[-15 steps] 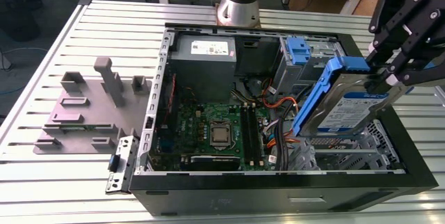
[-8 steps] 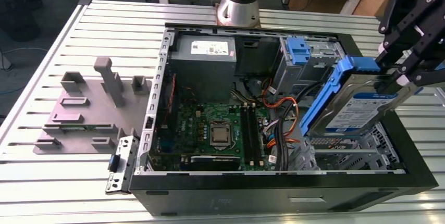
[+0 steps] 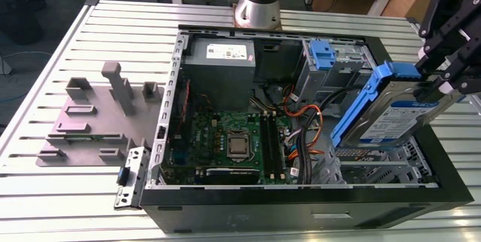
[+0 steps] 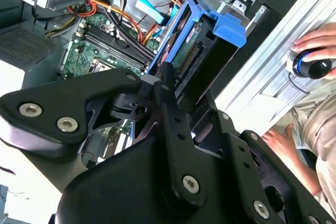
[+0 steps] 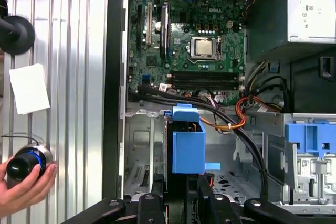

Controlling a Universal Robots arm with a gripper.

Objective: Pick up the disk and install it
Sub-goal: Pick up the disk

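The disk [image 3: 398,119], silver with a white-and-blue label and blue side rails, hangs tilted on edge over the open computer case [image 3: 301,204] at the exterior view's right. Its blue handle [image 3: 396,73] points up. My gripper [image 3: 442,81] is shut on the disk's upper end, coming from the right. In the second wrist view the disk [image 4: 195,45] runs away from the gripper [image 4: 170,80] toward the case interior. In the first wrist view the disk [image 5: 188,145] appears edge-on above the metal bay floor, with the gripper [image 5: 181,195] below it in the picture.
Inside the case lie the green motherboard [image 3: 225,135], a grey power-supply box [image 3: 222,67], loose orange and black cables [image 3: 304,118] and a drive cage with an upright blue latch [image 3: 321,53]. A grey fixture [image 3: 90,124] sits on the slatted table. A person's hand [image 5: 26,184] holds a knob beside the case.
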